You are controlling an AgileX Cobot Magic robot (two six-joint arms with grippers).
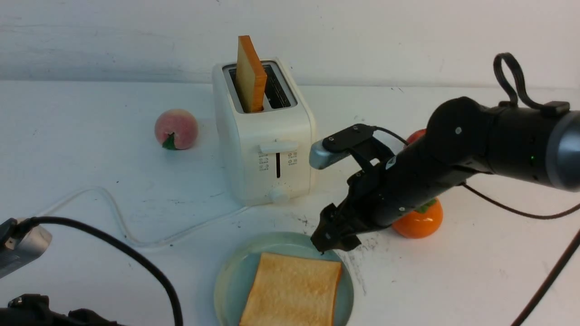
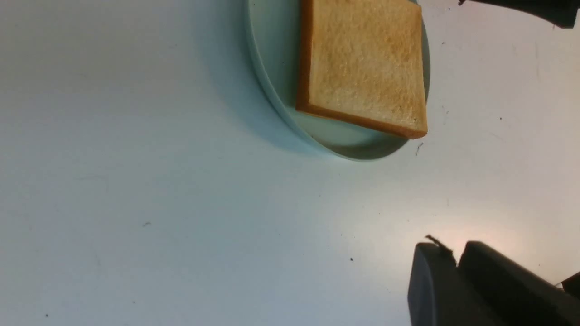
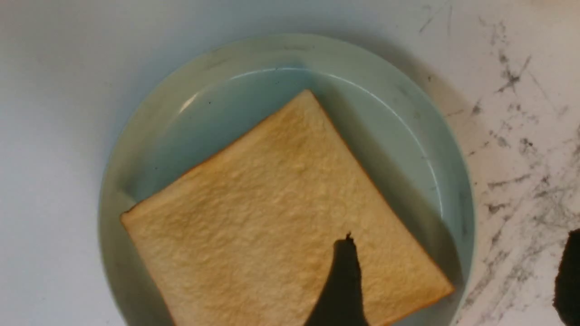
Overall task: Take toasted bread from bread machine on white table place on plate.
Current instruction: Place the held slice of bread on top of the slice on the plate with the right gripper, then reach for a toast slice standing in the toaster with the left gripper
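The cream-white bread machine (image 1: 265, 136) stands on the white table (image 1: 90, 149) with one toasted bread slice (image 1: 250, 74) upright in its left slot. The second slice (image 1: 292, 292) lies flat on the pale blue-green plate (image 1: 229, 276) at the table's front. My right gripper (image 1: 333, 240) hovers just above the plate's far right rim, open and empty. In the right wrist view its fingers (image 3: 342, 285) stand wide apart, one over the slice (image 3: 272, 213), the other over the table right of the plate. My left gripper (image 2: 455, 260) is shut and empty above bare table, left of the plate (image 2: 272, 90).
A peach (image 1: 176, 129) sits left of the toaster. An orange fruit (image 1: 419, 222) and a red thing (image 1: 416, 135) lie behind my right arm. The toaster's white cord (image 1: 122, 226) loops across the table's left front. A black cable (image 1: 136, 262) arcs over the left front.
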